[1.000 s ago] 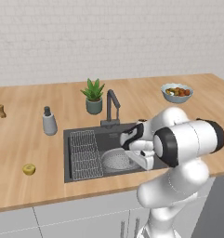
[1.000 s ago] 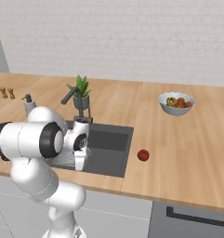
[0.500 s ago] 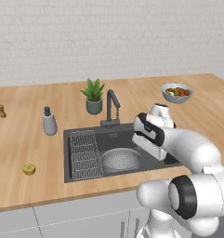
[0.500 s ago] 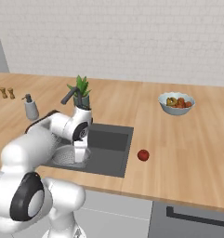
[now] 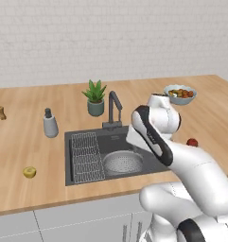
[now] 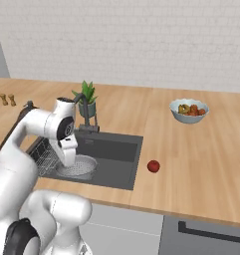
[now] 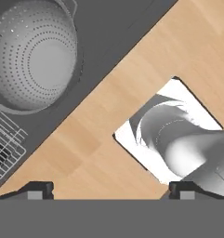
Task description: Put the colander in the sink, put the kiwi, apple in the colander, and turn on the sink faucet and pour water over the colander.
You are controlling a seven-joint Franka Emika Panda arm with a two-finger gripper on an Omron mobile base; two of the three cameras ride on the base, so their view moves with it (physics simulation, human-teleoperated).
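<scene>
The silvery perforated colander (image 5: 122, 161) (image 6: 77, 166) (image 7: 34, 56) sits upright on the floor of the dark sink (image 5: 69, 156) (image 6: 116, 154) (image 7: 113, 28), beside the wire rack (image 5: 84, 156). My gripper (image 5: 132, 139) (image 6: 67, 158) (image 7: 111, 190) hangs open above the sink's front edge, just clear of the colander, with nothing between its fingers. On the counter left of the sink lies the yellow-green kiwi (image 5: 29, 172). The red apple (image 5: 192, 142) (image 6: 153, 166) rests on the counter right of the sink. Behind the basin stands the dark faucet (image 5: 113, 111) (image 6: 84, 112).
A grey soap bottle (image 5: 50, 124) and a potted plant (image 5: 95, 97) (image 6: 87, 98) stand behind the sink. A pale fruit bowl (image 5: 180, 93) (image 6: 189, 110) sits at the back right. Small shakers (image 5: 1, 112) (image 6: 7, 99) stand far left. My own arm crosses the sink's right side.
My gripper has opened, let go of the colander and risen out of the basin. The arm has swung up and stretched out. The colander stays in the sink.
</scene>
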